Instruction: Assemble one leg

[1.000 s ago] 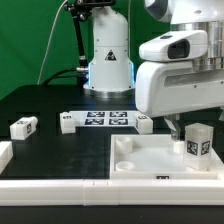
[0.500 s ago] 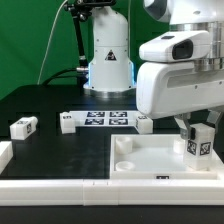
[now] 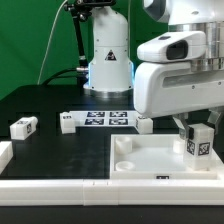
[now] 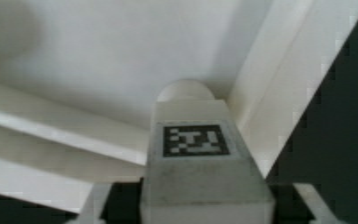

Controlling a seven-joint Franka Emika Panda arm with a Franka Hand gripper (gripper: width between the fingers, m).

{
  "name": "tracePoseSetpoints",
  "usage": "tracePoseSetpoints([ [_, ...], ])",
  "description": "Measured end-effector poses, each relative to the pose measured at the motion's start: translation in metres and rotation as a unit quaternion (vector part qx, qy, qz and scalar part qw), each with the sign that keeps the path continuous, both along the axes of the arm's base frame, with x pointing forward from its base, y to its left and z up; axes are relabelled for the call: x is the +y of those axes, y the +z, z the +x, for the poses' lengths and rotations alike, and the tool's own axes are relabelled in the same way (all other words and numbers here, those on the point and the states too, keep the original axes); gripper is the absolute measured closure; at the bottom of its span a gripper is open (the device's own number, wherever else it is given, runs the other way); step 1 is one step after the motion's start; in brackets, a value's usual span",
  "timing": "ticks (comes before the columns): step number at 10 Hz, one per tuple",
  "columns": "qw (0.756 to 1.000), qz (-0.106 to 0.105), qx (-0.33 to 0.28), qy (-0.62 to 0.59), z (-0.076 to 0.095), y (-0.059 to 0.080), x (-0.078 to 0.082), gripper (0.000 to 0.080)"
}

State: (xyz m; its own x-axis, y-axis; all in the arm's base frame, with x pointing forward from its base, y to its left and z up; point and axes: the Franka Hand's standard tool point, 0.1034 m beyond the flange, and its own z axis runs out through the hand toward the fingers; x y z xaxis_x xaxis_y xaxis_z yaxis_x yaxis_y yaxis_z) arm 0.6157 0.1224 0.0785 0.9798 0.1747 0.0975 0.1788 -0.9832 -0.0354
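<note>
A small white leg (image 3: 199, 140) with a black-and-white tag stands upright between the fingers of my gripper (image 3: 197, 128), over the near right corner of the large white tray (image 3: 145, 163) in the exterior view. In the wrist view the same leg (image 4: 197, 145) fills the middle, with its tag facing the camera. My gripper (image 4: 197, 205) is shut on its sides, and the tray's wall (image 4: 274, 60) lies just beyond it. I cannot tell whether the leg's lower end touches the tray.
The marker board (image 3: 105, 119) lies behind the tray. Three more white legs lie on the black table: one at the exterior view's left (image 3: 22, 127), one by the board's left end (image 3: 67, 122), and one by its right end (image 3: 145, 124). A white part edge (image 3: 4, 152) shows far left.
The gripper has closed on the leg. Nothing else has moved.
</note>
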Motion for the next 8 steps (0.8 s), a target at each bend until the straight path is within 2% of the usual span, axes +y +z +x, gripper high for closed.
tracePoseSetpoints([
  [2,0.993,0.018,0.009,-0.12,-0.0009,-0.0006,-0.0014,0.0508],
  [4,0.972,0.033,0.018,-0.232,-0.0007,-0.0008,-0.0024,0.0507],
  [7,0.917,0.045,0.024,-0.395,-0.0011,-0.0011,-0.0018,0.0507],
  [8,0.891,0.048,0.027,-0.451,-0.0017,-0.0014,-0.0008,0.0507],
])
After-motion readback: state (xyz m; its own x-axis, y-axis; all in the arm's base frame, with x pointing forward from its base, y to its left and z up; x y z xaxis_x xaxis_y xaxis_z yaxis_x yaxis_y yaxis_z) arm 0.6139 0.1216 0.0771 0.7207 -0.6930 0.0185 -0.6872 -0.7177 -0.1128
